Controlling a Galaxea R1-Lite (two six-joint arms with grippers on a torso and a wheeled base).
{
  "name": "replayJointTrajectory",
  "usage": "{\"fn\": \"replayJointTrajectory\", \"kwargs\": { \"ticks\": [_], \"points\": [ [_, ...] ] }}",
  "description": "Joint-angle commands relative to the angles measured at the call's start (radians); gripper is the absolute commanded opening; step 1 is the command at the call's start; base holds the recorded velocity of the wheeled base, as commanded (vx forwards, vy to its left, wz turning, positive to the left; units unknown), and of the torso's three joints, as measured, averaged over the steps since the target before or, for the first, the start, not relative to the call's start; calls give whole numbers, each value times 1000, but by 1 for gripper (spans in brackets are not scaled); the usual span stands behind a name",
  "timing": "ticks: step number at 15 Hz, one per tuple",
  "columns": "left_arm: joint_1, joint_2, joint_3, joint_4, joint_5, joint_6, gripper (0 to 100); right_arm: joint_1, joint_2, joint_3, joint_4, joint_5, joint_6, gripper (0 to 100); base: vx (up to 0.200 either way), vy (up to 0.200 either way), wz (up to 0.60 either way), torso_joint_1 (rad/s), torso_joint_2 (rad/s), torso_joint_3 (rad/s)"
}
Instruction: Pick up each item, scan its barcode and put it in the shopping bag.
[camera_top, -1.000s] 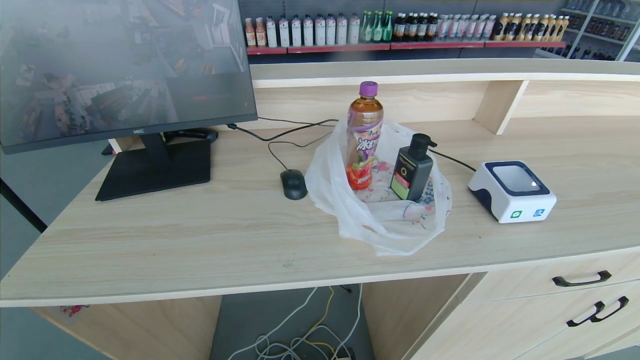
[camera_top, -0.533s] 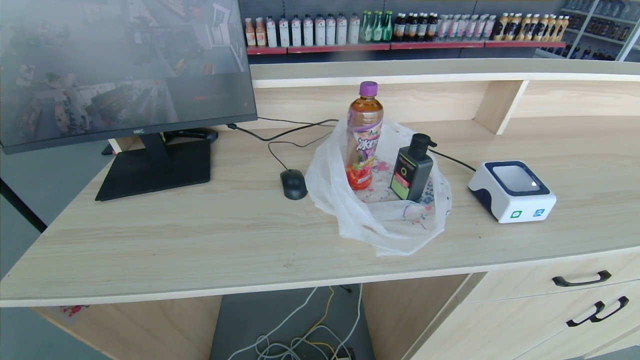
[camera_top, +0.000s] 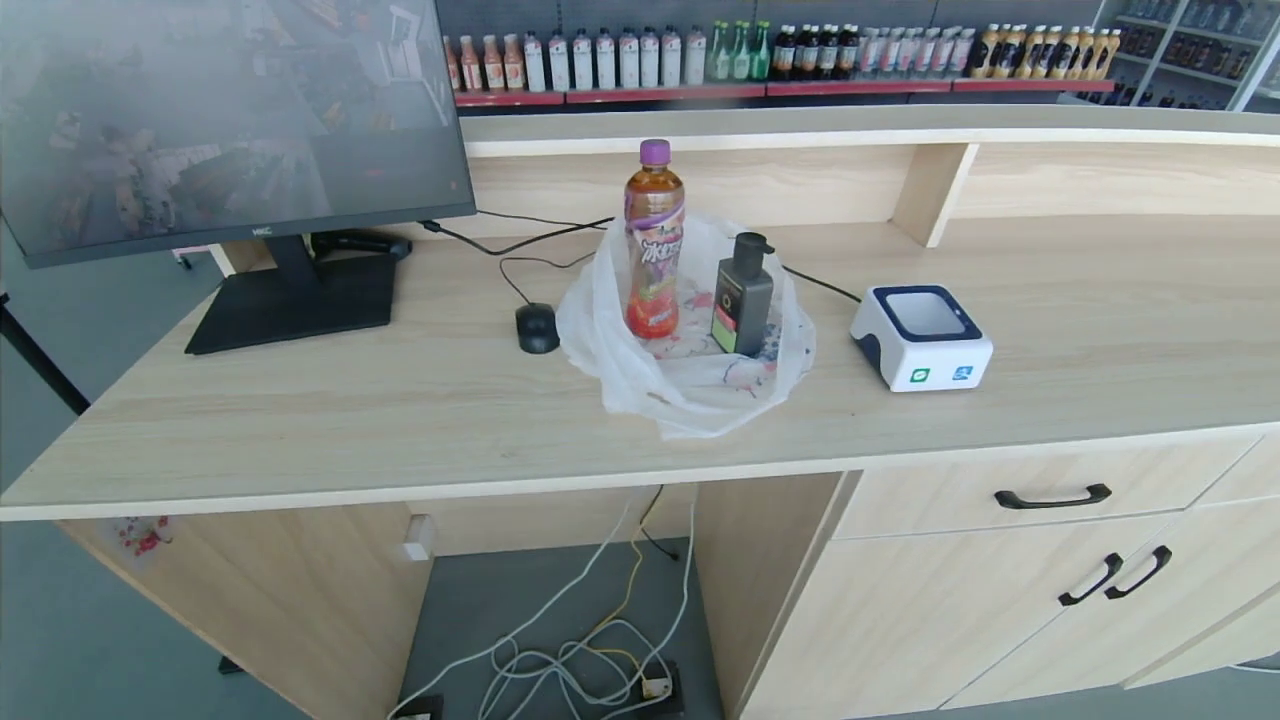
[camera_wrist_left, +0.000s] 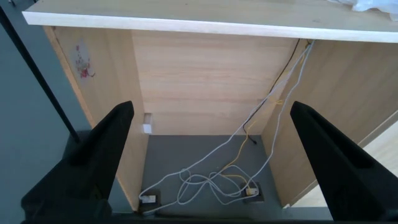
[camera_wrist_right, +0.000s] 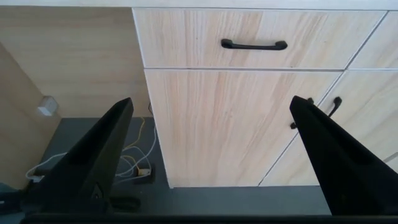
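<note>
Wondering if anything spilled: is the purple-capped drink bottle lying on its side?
No, the drink bottle stands upright inside the shopping bag, beside the pump bottle.

You are looking at a shop checkout station. A light wooden counter (camera_top: 300, 400) is running across the scene, with a raised ledge along its far edge. Beyond it, red-edged shelves (camera_top: 850, 88) are carrying rows of bottled drinks. On the counter, a monitor (camera_top: 220, 110) is standing at the left, a mouse (camera_top: 537, 328) is lying to its right, and a barcode scanner (camera_top: 920, 335) is sitting further right. Between mouse and scanner, a white shopping bag (camera_top: 690, 395) is holding a drink bottle (camera_top: 654, 240) and a pump bottle (camera_top: 743, 295). Drawer and cupboard fronts (camera_top: 930, 590) with black handles are filling the counter's near right side.
</note>
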Motion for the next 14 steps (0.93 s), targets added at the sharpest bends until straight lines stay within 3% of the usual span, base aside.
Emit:
{"fn": "replayJointTrajectory", "kwargs": {
  "ticks": [1, 4, 10, 14],
  "points": [
    [1, 0, 0, 0, 0, 0, 100, 1, 2, 0, -1, 1, 0, 100, 0, -200, 0, 2, -2, 2],
    [1, 0, 0, 0, 0, 0, 100, 1, 2, 0, -1, -1, 0, 100, 0, -200, 0, -1, 7, 2],
    [1, 0, 0, 0, 0, 1, 100, 1, 2, 0, -1, 1, 0, 100, 0, 0, 0, 0, 0, 0],
    [1, 0, 0, 0, 0, 0, 100, 1, 2, 0, -1, -1, 1, 100, 200, 0, 0, 1, 5, 0]
  ]
}}
